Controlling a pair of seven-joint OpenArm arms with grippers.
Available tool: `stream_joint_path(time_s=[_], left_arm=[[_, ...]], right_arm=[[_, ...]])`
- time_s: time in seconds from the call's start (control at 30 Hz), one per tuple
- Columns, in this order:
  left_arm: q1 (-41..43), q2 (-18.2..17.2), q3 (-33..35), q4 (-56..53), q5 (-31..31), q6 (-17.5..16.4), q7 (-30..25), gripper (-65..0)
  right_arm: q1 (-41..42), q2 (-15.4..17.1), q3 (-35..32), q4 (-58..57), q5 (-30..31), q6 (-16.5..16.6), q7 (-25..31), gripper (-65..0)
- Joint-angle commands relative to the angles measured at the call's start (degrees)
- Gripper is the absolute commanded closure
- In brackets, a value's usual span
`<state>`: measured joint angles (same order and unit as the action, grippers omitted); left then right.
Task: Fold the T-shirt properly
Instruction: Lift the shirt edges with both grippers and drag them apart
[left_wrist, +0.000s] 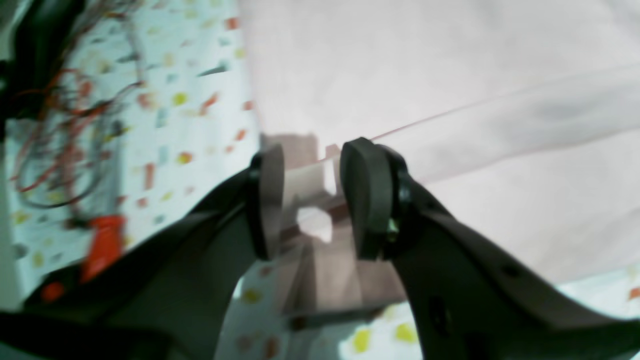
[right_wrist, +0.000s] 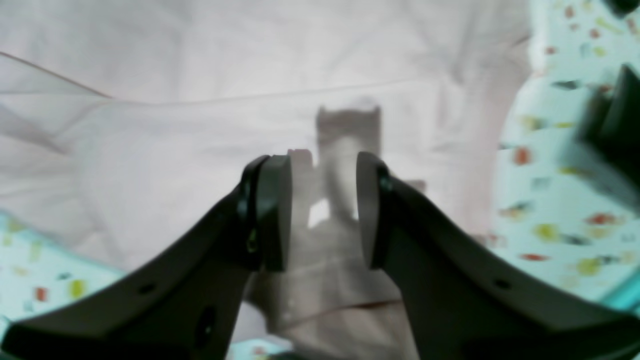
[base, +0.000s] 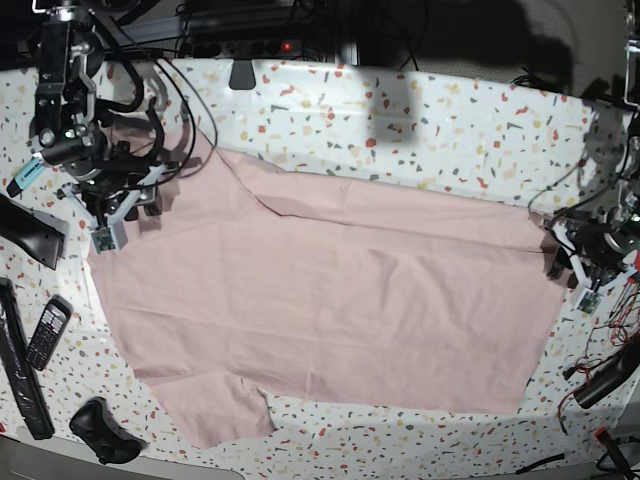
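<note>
We see a pale surface (base: 480, 135) patterned with scattered terrazzo-like flecks in red, yellow, green and gray, spanning most of the base view. A dark strip borders its lower edge, toward the bottom left. Light falls on it evenly and brightly, and in the left wrist view we find its flecked pattern softly blurred.

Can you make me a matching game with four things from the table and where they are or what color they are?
1. T-shirt
2. tablecloth
3. left end effector
4. right end effector

A. white with colorful specks
B. open, at the base view's left
C. pale pink
D. open, at the base view's right

Pairs: 1-C, 2-A, 3-D, 4-B
</note>
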<state>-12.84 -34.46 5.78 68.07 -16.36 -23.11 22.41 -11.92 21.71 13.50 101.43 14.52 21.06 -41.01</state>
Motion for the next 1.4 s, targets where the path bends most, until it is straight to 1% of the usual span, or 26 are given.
stream_joint_path(time_s=[0.0,0.13,0.23,0.37,0.43,0.5,0.63,0.73,0.83,0.9,1.13,1.17,1.27,1.3,1.37], left_arm=[[-1.2,-0.6,-0.5,0.6,-0.2,0.2,-1.4,-21.5],[-1.6,1.6,-0.5,-2.9,0.3,0.2,-3.4,-21.5],[-1.6,2.8,-0.5,-7.1,3.4,0.2,-6.2,-21.5],[-1.6,3.6,-0.5,-12.0,3.4,0.2,-9.0,-21.5],[-1.6,4.0,-0.5,-13.6,3.5,0.2,-8.6,-21.5],[-0.6,4.4,-0.5,-14.1,3.4,0.0,-6.9,-21.5],[3.3,4.3,-0.5,-13.9,3.4,0.0,-6.8,-21.5],[6.5,3.9,-0.5,-12.8,3.4,0.0,-6.8,-21.5],[10.4,3.8,-0.5,-9.6,3.5,0.0,-6.5,-21.5],[13.4,3.8,-1.2,-6.5,3.4,0.0,-5.3,-21.5],[23.9,3.8,-8.9,3.1,3.4,-0.1,-5.3,-21.5],[24.9,3.8,-9.8,3.7,3.5,-0.2,-5.3,-21.5],[26.2,3.8,-12.0,4.9,3.4,-2.5,-5.3,-21.5],[26.2,3.8,-12.2,5.2,3.4,-2.5,-5.0,-21.5],[26.1,3.8,-12.2,5.8,3.3,-2.5,-2.7,-21.5]], right_arm=[[0.6,0.1,0.4,1.1,0.2,-0.1,1.7,-20.9],[0.7,-2.1,0.4,-0.9,-2.8,-0.2,3.7,-20.5],[0.7,-2.4,0.4,-3.8,-3.0,-0.2,3.7,-20.5],[0.7,-2.4,0.4,-8.2,-3.0,-0.2,5.9,-20.5],[0.6,-2.4,0.4,-10.1,-3.0,-0.2,5.5,-20.5],[0.0,-2.4,0.4,-10.8,-3.0,-0.1,3.8,-20.5],[-3.1,-2.3,0.4,-10.8,-5.3,0.0,5.1,-20.5],[-5.5,-2.3,0.4,-10.8,-7.0,0.0,6.1,-20.5],[-7.3,-2.3,0.4,-10.8,-6.9,0.0,6.3,-20.5],[-8.3,-2.3,0.4,-10.7,-6.9,0.0,6.3,-20.5],[-12.9,-2.3,1.2,-8.0,-6.9,0.0,6.3,-20.5],[-13.5,-2.3,1.2,-7.4,-6.9,0.0,6.3,-20.5],[-14.0,-2.3,1.2,-6.0,-6.9,0.0,6.2,-20.5],[-13.9,-2.3,1.2,-5.9,-6.9,0.0,6.2,-20.5],[-13.9,-2.4,1.2,-5.8,-6.8,0.0,5.4,-20.5]])
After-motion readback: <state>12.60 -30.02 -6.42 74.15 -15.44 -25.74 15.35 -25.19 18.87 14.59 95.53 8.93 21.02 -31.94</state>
